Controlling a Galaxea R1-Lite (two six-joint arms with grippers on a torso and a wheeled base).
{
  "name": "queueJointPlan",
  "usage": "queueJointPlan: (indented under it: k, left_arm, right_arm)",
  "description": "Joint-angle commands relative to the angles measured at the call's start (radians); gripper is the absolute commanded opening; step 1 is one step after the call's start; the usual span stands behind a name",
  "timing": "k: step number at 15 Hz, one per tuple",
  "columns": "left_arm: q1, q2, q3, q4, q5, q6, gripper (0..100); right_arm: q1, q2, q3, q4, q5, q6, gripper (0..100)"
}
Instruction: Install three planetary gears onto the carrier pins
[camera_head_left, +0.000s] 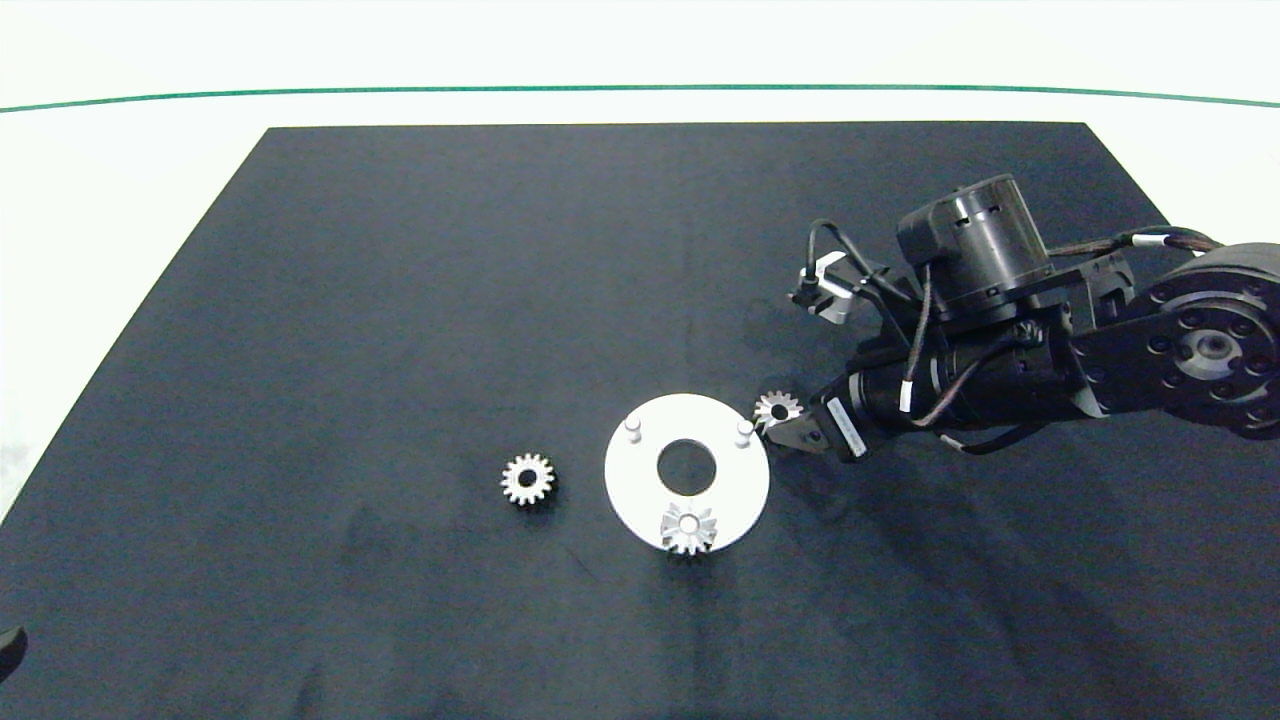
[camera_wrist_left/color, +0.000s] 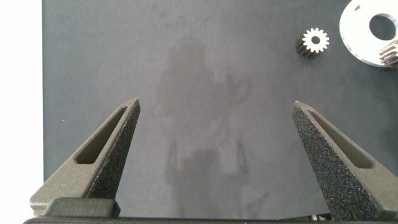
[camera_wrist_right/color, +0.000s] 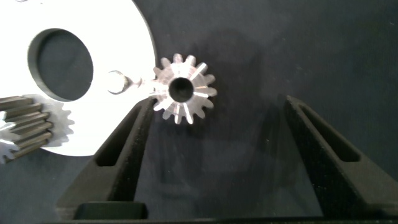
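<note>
The white disc (camera_head_left: 640, 490) lies mid-mat with two bare carrier pins (camera_head_left: 632, 430) (camera_head_left: 744, 430) at its far side. One planetary gear (camera_head_left: 689, 528) sits on the disc's near pin. A second gear (camera_head_left: 527, 479) lies flat on the mat left of the disc. A third gear (camera_head_left: 776, 408) (camera_wrist_right/color: 184, 89) rests just off the disc's right rim, close to the right-hand pin (camera_wrist_right/color: 117, 82). My right gripper (camera_head_left: 792, 428) (camera_wrist_right/color: 221, 106) is open just to the right of this gear, one fingertip (camera_wrist_right/color: 140, 115) almost touching it, nothing clamped. My left gripper (camera_wrist_left/color: 216, 104) hangs open over bare mat far to the left.
A black mat (camera_head_left: 400, 300) covers the white table (camera_head_left: 120, 200), with a green line (camera_head_left: 300, 93) along the far side. The right arm (camera_head_left: 1000, 370) reaches in over the mat's right part. The left wrist view catches the loose gear (camera_wrist_left/color: 315, 42) and the disc (camera_wrist_left/color: 357, 28).
</note>
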Motion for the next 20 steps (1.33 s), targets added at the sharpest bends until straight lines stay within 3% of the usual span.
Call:
queueJointPlan:
  k: [1,15,20]
  left_arm:
    - [0.0,0.0,0.0,0.003,0.001,0.0,100]
    - [0.002,0.0,-0.009,0.001,0.001,0.0,100]
    - [0.003,-0.001,-0.014,0.003,0.001,0.0,100]
  right_arm:
    - [0.005,0.013,-0.003,0.001,0.003,-0.002,78]
    - [0.03,0.013,-0.011,0.002,0.006,-0.002,50]
    - [0.036,0.014,-0.006,0.004,0.009,-0.001,49]
